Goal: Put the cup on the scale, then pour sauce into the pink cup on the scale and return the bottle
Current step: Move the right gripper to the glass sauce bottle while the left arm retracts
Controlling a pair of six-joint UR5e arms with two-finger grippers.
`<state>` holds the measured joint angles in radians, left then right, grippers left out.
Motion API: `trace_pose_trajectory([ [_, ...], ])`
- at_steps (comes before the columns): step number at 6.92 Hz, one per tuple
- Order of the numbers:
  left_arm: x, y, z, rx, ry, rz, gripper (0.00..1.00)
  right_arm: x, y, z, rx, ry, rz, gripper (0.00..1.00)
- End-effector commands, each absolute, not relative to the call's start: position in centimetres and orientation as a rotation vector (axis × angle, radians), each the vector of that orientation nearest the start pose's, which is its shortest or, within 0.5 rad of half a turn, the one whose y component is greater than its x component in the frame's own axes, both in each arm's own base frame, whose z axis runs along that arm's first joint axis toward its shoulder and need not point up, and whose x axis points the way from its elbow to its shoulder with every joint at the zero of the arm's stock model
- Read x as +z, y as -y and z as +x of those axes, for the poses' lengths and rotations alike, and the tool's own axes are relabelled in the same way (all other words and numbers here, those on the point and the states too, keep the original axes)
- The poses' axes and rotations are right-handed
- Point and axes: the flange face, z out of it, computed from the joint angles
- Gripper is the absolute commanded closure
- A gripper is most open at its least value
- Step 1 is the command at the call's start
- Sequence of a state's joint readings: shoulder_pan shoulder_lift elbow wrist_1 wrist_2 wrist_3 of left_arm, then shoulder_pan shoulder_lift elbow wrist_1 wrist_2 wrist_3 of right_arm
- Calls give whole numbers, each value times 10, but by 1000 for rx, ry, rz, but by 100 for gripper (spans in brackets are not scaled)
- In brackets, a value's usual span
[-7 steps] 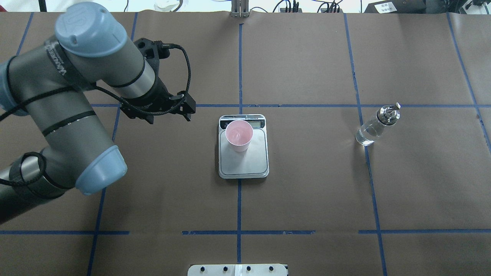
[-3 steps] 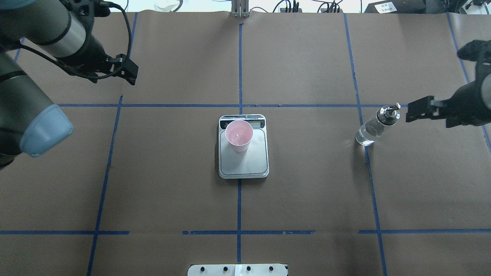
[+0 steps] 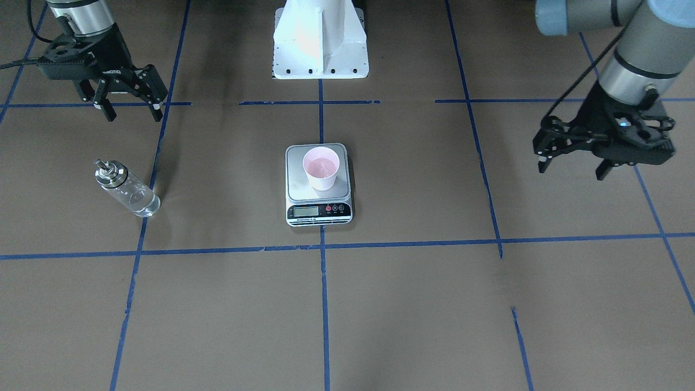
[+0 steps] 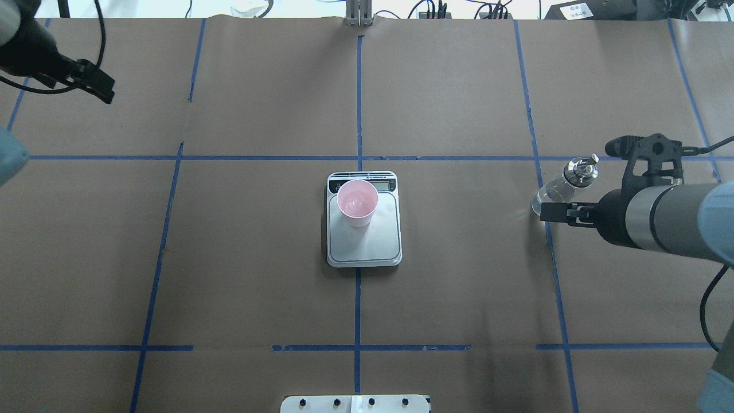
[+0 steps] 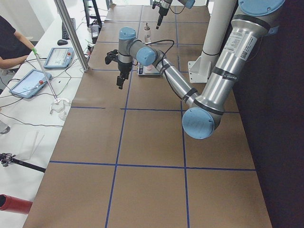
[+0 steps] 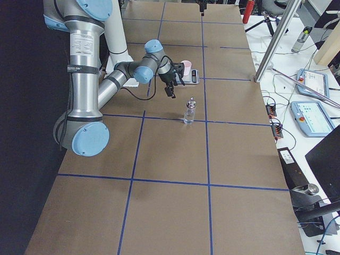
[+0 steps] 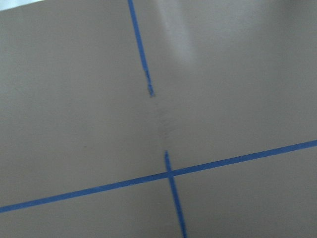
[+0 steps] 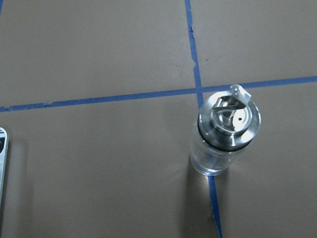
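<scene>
cup [image 3: 321, 167] on scale [image 3: 319, 210]; bottle [image 3: 122, 184] upright, clear liq [image 3: 142, 205] inside | L claw [image 3: 570, 171] released; R claw [image 3: 134, 115] released

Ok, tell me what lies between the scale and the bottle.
Nothing stands there. Between the scale and the bottle there is only bare brown paper; the front-facing view shows this plainly, and the overhead view agrees.

We see that the left gripper [image 4: 97, 90] has drawn back from just beside the scale [image 4: 367, 246] to the far left of the table, its arm now almost out of the overhead view. The right gripper [image 4: 546, 211], unseen a second ago, has come in from the right and shifted nearer, from beside the spout of the bottle [image 4: 559, 189] to over its base
</scene>
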<state>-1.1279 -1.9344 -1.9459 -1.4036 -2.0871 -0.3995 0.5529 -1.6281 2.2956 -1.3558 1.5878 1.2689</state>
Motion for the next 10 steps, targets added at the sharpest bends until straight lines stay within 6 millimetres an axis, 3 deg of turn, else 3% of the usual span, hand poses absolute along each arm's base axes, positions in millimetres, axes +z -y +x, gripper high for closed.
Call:
trace_pose_trajectory([
  [1,357,555,122,286,-620,329,0,361,312,-303,214,801,484,0],
  [3,394,550,93,361,-581,336,0,420,310,-280,263,872,620,0],
  [6,425,544,76,344,-575,347,0,436,322,-277,342,785,758,0],
  [8,426,545,75,340,-575,347,0,448,318,-290,348,721,798,0],
  [9,427,544,75,337,-575,343,0,440,313,-323,338,700,850,0],
  [10,428,545,75,335,-575,341,0,443,311,-334,324,671,853,0],
])
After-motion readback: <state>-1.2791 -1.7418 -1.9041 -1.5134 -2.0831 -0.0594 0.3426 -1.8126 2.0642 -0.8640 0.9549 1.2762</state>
